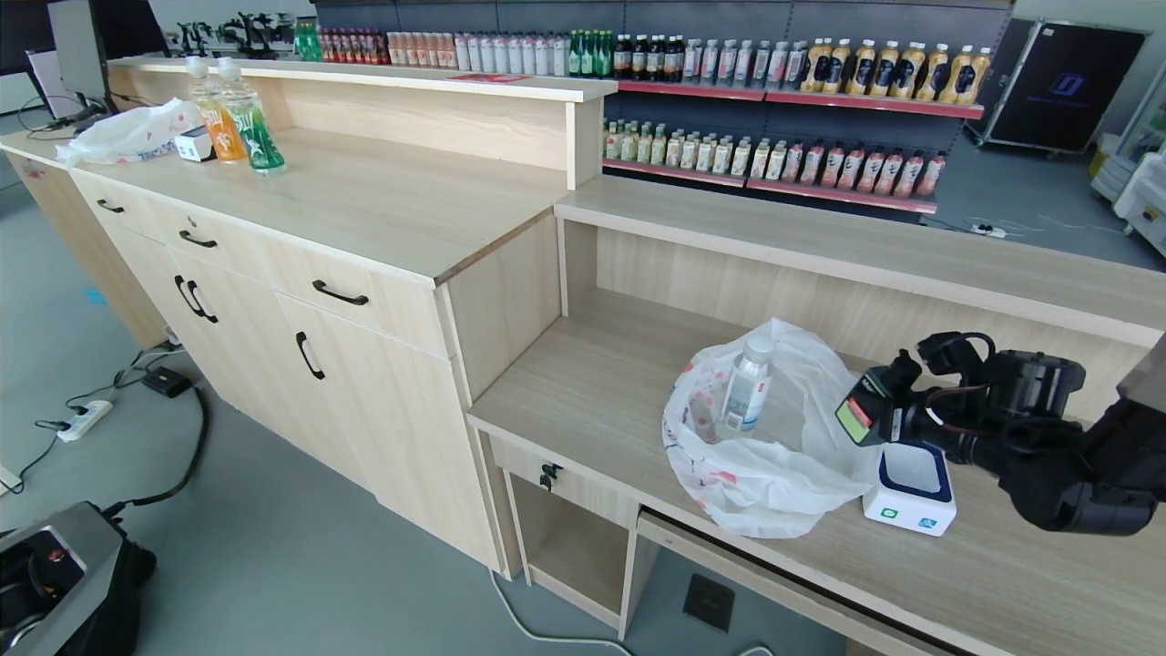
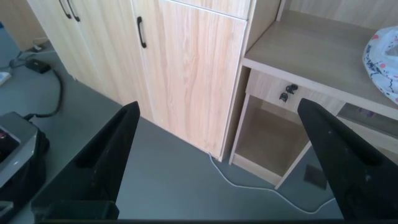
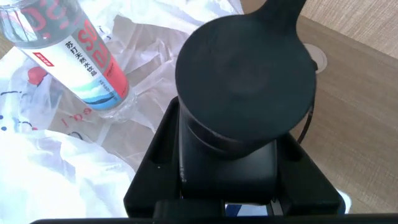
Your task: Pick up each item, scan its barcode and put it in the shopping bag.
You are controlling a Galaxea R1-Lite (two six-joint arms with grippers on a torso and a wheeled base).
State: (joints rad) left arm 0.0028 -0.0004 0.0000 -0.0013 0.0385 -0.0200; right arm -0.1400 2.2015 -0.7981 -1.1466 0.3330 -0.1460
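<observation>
A white plastic shopping bag lies open on the low desk, and a clear water bottle with a white cap stands inside it. My right gripper hovers just right of the bag, shut on a black handheld scanner above a white scan box with a blue top. In the right wrist view the scanner sits between the fingers of my right gripper, with the bottle and bag beyond. My left gripper hangs open over the floor beside the cabinet.
On the tall counter at the far left stand an orange bottle and a green bottle, next to a small white box and another plastic bag. Stocked drink shelves line the back. Cables lie on the floor.
</observation>
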